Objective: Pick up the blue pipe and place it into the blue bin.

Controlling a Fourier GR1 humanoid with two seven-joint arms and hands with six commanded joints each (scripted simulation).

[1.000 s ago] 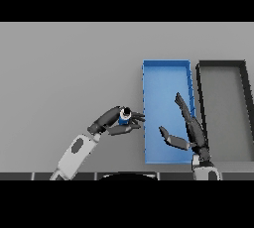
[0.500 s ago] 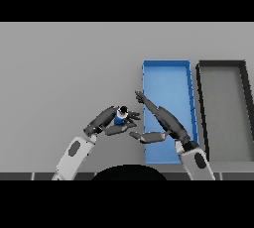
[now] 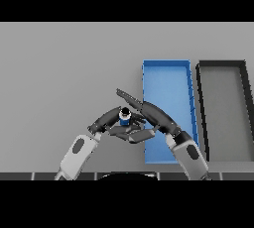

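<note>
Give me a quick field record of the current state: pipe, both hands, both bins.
blue pipe: between the two hands, left of the blue bin, not yet in it
left hand: fingers curled round the pipe from its left side
right hand: fingers straight, reaching over to the pipe from the right, thumb below it
blue bin: nothing visible inside; right forearm crosses its lower part
dark bin: right of the blue bin, nothing visible inside
table: grey
</note>
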